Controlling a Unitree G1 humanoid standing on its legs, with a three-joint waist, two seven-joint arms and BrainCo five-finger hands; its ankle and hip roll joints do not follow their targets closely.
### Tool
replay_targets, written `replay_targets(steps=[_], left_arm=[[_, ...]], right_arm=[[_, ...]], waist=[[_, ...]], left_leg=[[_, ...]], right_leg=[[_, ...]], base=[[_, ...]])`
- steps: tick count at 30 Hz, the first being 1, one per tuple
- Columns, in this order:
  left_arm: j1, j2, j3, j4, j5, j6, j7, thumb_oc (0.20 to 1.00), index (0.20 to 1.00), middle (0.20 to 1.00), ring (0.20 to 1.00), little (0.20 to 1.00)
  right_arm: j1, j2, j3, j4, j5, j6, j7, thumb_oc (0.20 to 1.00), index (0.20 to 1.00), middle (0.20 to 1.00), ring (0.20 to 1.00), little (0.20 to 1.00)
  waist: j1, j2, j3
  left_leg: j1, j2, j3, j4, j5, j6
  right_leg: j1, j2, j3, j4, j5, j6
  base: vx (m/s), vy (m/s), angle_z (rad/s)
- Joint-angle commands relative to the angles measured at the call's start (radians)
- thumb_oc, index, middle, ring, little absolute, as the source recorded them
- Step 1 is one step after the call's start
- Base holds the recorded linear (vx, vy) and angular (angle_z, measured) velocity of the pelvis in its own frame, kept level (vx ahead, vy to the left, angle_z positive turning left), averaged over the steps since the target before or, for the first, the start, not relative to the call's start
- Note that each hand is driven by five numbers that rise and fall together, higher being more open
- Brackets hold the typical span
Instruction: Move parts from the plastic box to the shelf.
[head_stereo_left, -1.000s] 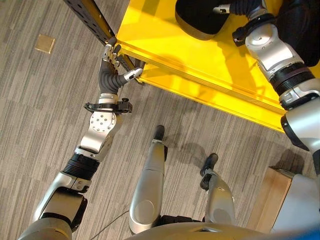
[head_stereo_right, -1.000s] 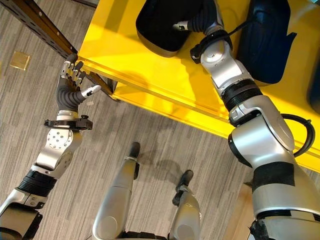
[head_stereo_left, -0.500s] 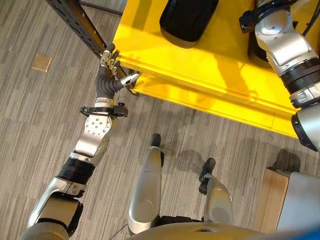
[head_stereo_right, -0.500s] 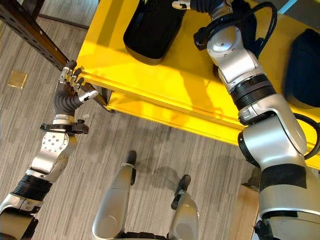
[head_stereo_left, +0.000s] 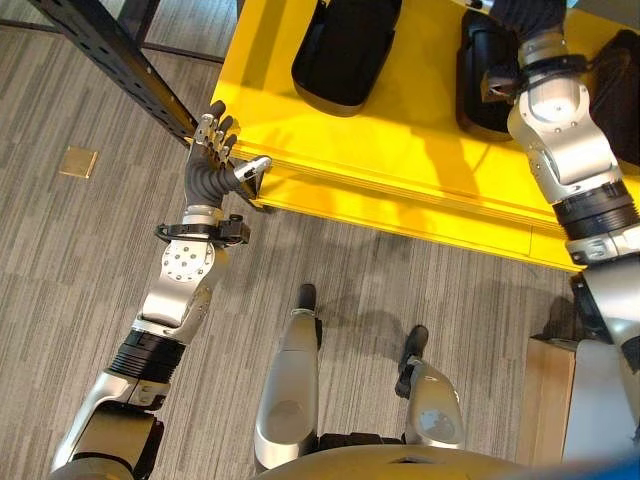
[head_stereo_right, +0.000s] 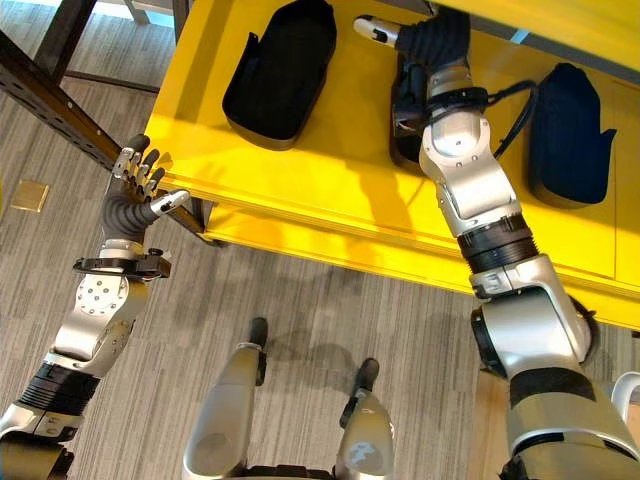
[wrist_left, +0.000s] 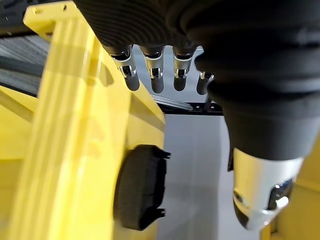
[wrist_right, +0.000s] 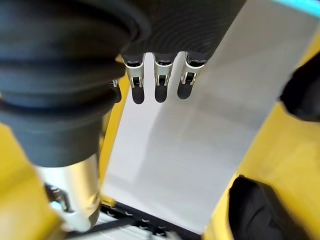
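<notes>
Right eye view: three black moulded plastic parts lie on the yellow shelf (head_stereo_right: 330, 210); both hands are empty.

The left hand (head_stereo_right: 135, 195) sits at the shelf's near left corner, fingers straight and spread, thumb by the front edge, beside the dark perforated metal upright (head_stereo_right: 50, 105). The right hand (head_stereo_right: 425, 40) reaches over the middle part (head_stereo_right: 408, 110), fingers extended, grasping nothing. The left part (head_stereo_right: 278, 72) lies toward the left end and the right part (head_stereo_right: 568, 122) toward the right end, well apart.

Both eye views look steeply down from the head, sharing the yellow shelf (head_stereo_left: 400, 150) across the frame's upper half. Each wrist view looks closely along its own fingers toward that shelf.
</notes>
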Motion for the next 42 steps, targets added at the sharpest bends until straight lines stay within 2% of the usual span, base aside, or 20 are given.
replay_targets(steps=[1,7,9,13,16,18,23,29,42], left_arm=[[0.053,-0.019,0.047,-0.056,0.038,-0.035,-0.017,1.0,1.0,1.0,1.0,1.0],[0.105,-0.056,0.119,-0.092,0.058,-0.036,-0.031,1.0,1.0,1.0,1.0,1.0],[0.139,-0.092,0.152,-0.113,0.073,-0.037,-0.046,1.0,1.0,1.0,1.0,1.0],[0.146,-0.105,0.163,-0.106,0.085,-0.037,-0.055,1.0,1.0,1.0,1.0,1.0],[0.122,-0.121,0.173,-0.051,0.123,-0.035,-0.038,1.0,1.0,1.0,1.0,1.0],[0.122,-0.121,0.172,-0.049,0.123,-0.036,-0.038,1.0,1.0,1.0,1.0,1.0],[0.095,-0.117,0.196,0.052,0.184,-0.033,-0.011,1.0,1.0,1.0,1.0,1.0],[0.072,-0.097,0.214,0.126,0.233,-0.035,0.014,1.0,1.0,1.0,1.0,1.0],[-0.002,-0.009,0.27,0.282,0.299,-0.031,0.075,1.0,1.0,1.0,1.0,1.0]], right_arm=[[0.106,0.012,0.0,-0.038,0.04,-0.056,0.053,1.0,1.0,1.0,1.0,1.0],[0.38,0.066,-0.078,-0.192,0.072,-0.054,0.153,1.0,1.0,1.0,1.0,1.0],[0.547,0.094,-0.12,-0.277,0.118,-0.051,0.233,1.0,1.0,1.0,1.0,1.0],[0.624,0.101,-0.143,-0.331,0.138,-0.044,0.277,1.0,1.0,1.0,1.0,1.0],[0.747,0.117,-0.158,-0.407,0.189,-0.037,0.343,1.0,1.0,1.0,1.0,1.0],[0.749,0.117,-0.16,-0.409,0.189,-0.036,0.343,1.0,1.0,1.0,1.0,1.0],[0.849,0.124,-0.177,-0.462,0.242,-0.026,0.405,1.0,1.0,1.0,1.0,1.0],[0.903,0.105,-0.197,-0.49,0.265,-0.018,0.443,1.0,1.0,1.0,1.0,1.0],[0.998,0.072,-0.294,-0.529,0.292,-0.02,0.459,1.0,1.0,1.0,1.0,1.0]], waist=[[-0.023,-0.001,-0.136],[-0.056,0.014,-0.165],[-0.074,0.026,-0.18],[-0.088,0.032,-0.196],[-0.123,0.041,-0.206],[-0.121,0.041,-0.206],[-0.161,0.037,-0.227],[-0.182,0.031,-0.233],[-0.222,0.019,-0.19]], left_leg=[[0.046,0.058,0.041,-0.071,0.009,-0.002],[0.1,0.078,0.056,-0.113,0.024,-0.009],[0.138,0.092,0.065,-0.14,0.029,-0.016],[0.151,0.099,0.071,-0.155,0.037,-0.02],[0.17,0.113,0.086,-0.158,0.035,-0.027],[0.171,0.113,0.087,-0.159,0.035,-0.027],[0.199,0.139,0.12,-0.19,0.044,-0.034],[0.212,0.158,0.141,-0.185,0.04,-0.042],[0.168,0.173,0.161,-0.138,0.027,-0.053]], right_leg=[[0.0,0.009,-0.007,0.055,-0.084,-0.043],[0.017,0.016,0.002,0.054,-0.095,-0.044],[0.032,0.024,0.009,0.05,-0.104,-0.043],[0.032,0.028,0.016,0.046,-0.104,-0.045],[0.028,0.034,0.035,0.052,-0.106,-0.047],[0.028,0.034,0.036,0.053,-0.106,-0.048],[0.022,0.055,0.067,0.024,-0.091,-0.044],[0.012,0.067,0.097,0.021,-0.088,-0.046],[-0.062,0.076,0.138,0.064,-0.091,-0.044]], base=[[0.02,-0.05,-0.14],[0.03,-0.042,-0.15],[0.04,-0.062,-0.24],[0.03,-0.028,-0.16],[0.02,-0.01,-0.07],[0.0,0.001,-0.1],[0.01,-0.012,-0.19],[0.01,-0.009,-0.24],[-0.02,0.002,-0.12]])
